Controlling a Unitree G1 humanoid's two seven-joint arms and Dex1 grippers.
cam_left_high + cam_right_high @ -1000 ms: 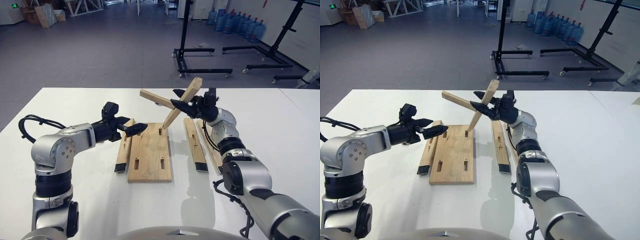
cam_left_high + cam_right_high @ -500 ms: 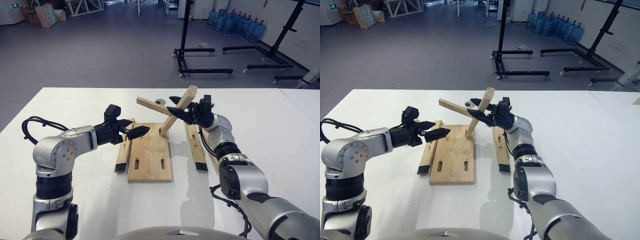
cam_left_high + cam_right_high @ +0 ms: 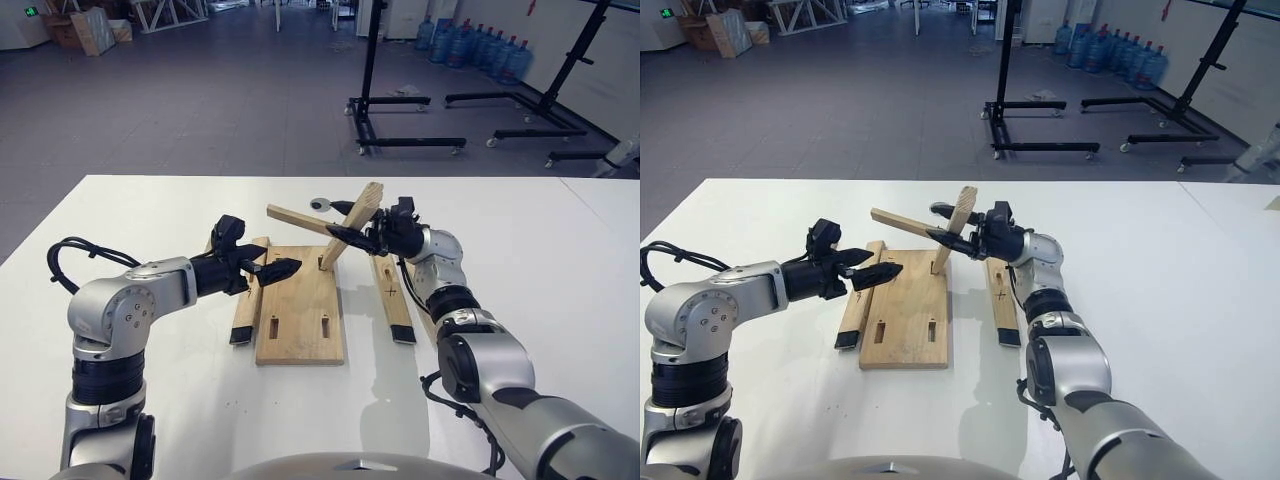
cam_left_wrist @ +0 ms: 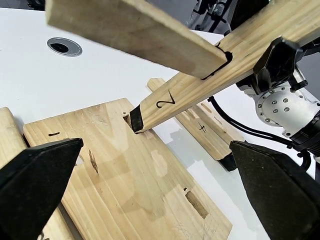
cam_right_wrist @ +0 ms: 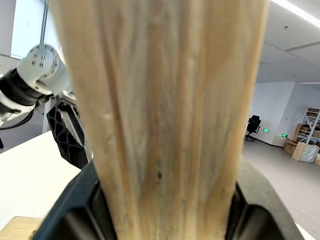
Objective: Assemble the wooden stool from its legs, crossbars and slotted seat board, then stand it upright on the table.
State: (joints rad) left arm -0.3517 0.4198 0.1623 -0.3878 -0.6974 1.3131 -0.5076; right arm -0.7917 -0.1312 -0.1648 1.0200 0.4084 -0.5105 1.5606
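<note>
My right gripper [image 3: 348,226] is shut on a wooden leg [image 3: 356,220] that carries a crossbar [image 3: 300,219] sticking out to the left. The leg leans, and its dark-tipped foot [image 4: 136,120] touches a slot at the far right corner of the slotted seat board [image 3: 300,310], which lies flat on the white table. In the right wrist view the held leg [image 5: 160,100] runs between the pads. My left gripper [image 3: 282,268] hovers open just over the board's left edge, pointing at the leg, with nothing between its fingers [image 4: 40,170].
One loose leg [image 3: 247,292] lies along the board's left side. Two more pieces [image 3: 391,292] lie to its right. A round cable hole [image 3: 320,203] sits in the table behind the crossbar. Black wheeled stands [image 3: 400,110] are on the floor beyond the far edge.
The right gripper has carried the leg and crossbar left and lower, and the leg's foot has come to the board's slot. The left gripper has edged right toward the board.
</note>
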